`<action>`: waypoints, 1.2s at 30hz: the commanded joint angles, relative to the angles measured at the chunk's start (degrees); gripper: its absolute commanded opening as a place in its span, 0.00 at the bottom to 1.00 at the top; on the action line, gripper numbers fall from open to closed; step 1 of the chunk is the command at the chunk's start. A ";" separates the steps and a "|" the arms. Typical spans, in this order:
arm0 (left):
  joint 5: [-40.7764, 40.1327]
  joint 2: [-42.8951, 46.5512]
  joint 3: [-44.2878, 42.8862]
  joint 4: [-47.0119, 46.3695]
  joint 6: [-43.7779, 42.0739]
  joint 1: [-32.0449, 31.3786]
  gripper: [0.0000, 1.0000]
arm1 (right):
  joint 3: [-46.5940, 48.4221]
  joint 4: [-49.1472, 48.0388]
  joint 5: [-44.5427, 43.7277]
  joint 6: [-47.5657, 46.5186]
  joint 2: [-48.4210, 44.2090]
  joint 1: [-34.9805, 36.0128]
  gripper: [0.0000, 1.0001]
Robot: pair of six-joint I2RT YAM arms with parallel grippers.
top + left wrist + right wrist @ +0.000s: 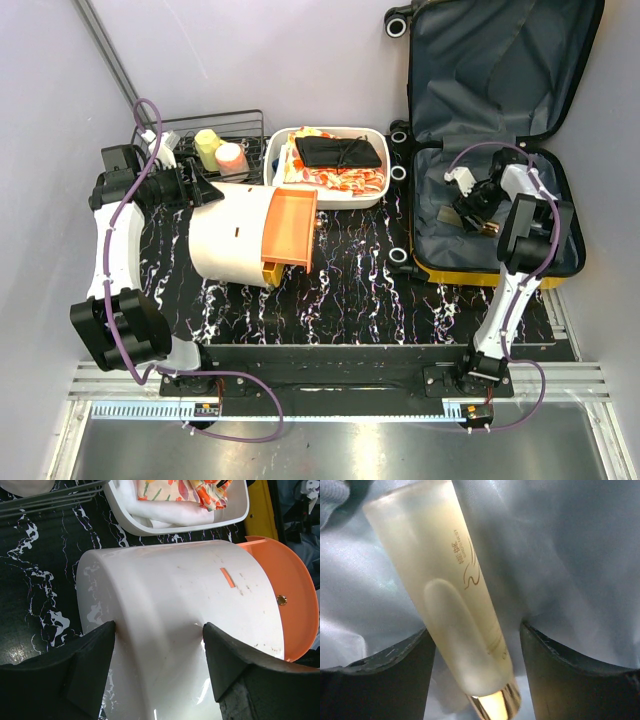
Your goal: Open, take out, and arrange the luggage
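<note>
Yellow luggage (495, 90), top view: open at the table's (360, 270) far right corner. Lid stands up against the back wall, lower shell lies flat, grey lining bare.
Step, judged: lid is up, so this is the take-out phase, going for an item in the lower shell.
Right arm, top view: reaches forward with elbow raised and wrist bent down. Right gripper (472, 215) sits low inside the lower shell, over the lining.
Left arm, top view: runs along the left edge. Left gripper (205, 190) is at the closed end of the cream round container (230, 240), which lies on its side with its orange lid (290, 228) facing right.
Others, top view: white tray (330, 203) of clothes with a black pouch at far middle; wire rack (255, 135) of bottles at far left corner.
Left wrist view: jaws spread, fingers (85, 670) over the container's curved wall. Contact cannot be told, nor whether it is gripped.
Right wrist view: frosted tube (450, 580) with a gold cap lies on the lining between the spread fingers (570, 670). One pad is at its edge, with a gap on the other side. Not clamped.
Next move, judged: squeeze mid-body, lift clear of the shell rim, carry out to tray or rack.
Risk, judged: slick round tube may slip; loose lining may get pinched.
</note>
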State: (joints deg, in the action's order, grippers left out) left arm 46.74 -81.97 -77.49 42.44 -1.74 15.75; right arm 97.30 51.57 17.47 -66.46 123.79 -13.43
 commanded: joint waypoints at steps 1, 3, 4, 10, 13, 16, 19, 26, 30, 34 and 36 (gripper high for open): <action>-5.17 -2.31 2.79 8.54 -4.85 -0.89 0.73 | 3.60 -1.74 0.45 -1.83 1.89 0.86 0.70; -5.26 -2.40 2.70 8.54 -4.85 -0.89 0.73 | 2.55 -1.65 0.63 -2.53 1.72 1.48 0.60; -5.26 -2.57 2.61 8.45 -4.85 -0.89 0.73 | 2.03 -1.74 0.72 -2.80 1.02 1.56 0.55; -5.43 -2.66 2.35 8.45 -4.59 -0.81 0.73 | 1.40 0.80 3.09 -0.43 -4.33 1.65 0.04; -5.43 -2.93 2.26 8.54 -4.50 -0.81 0.73 | 2.63 3.08 5.27 1.67 -7.06 1.65 0.00; -5.43 -2.93 2.26 8.45 -4.59 -0.89 0.73 | 5.88 6.68 9.48 5.80 -8.99 1.65 0.00; -5.43 -2.93 2.17 8.45 -4.59 -0.89 0.73 | 10.79 8.71 15.29 10.46 -10.75 1.65 0.00; -5.26 -3.54 1.56 8.45 -4.50 -0.89 0.73 | 13.98 9.33 16.63 14.43 -12.87 4.46 0.00; -5.26 -3.37 1.82 8.45 -4.68 -0.89 0.73 | 13.80 10.39 16.44 12.58 -13.13 4.47 0.00; -5.26 -2.93 2.35 8.28 -4.59 -0.89 0.73 | 17.03 10.65 20.31 15.82 -13.31 4.82 0.00; -5.26 -2.67 2.78 7.93 -4.50 -0.89 0.73 | 18.97 11.35 22.59 17.06 -13.13 5.52 0.00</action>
State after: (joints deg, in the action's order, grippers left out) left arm 46.87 -82.61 -78.00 42.72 -1.67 15.77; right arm 109.89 63.13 32.80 -52.95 113.30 -8.62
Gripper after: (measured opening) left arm 0.732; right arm 0.519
